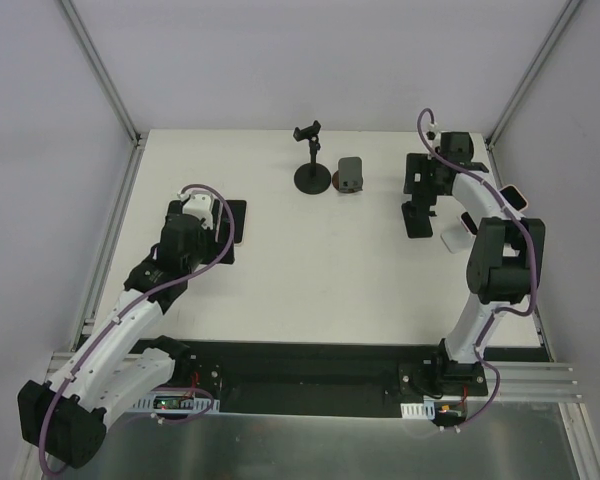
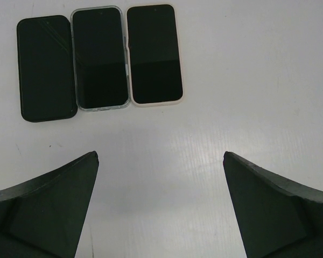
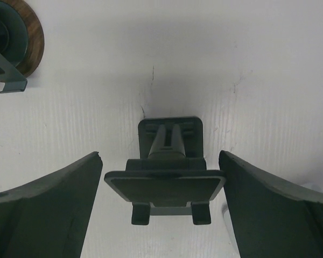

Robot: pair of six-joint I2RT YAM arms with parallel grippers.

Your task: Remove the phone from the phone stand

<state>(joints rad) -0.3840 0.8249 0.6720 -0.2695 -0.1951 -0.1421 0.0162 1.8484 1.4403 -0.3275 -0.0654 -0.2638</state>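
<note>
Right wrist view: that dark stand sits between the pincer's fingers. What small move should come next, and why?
Probably close the right pincer on the stand itself. Its fingers stand wide open on either side of the dark stand, whose plate looks bare: no phone there to take. Three phones already lie flat near the left pincer, also open.

No readable text, label or number shows anywhere.
</note>
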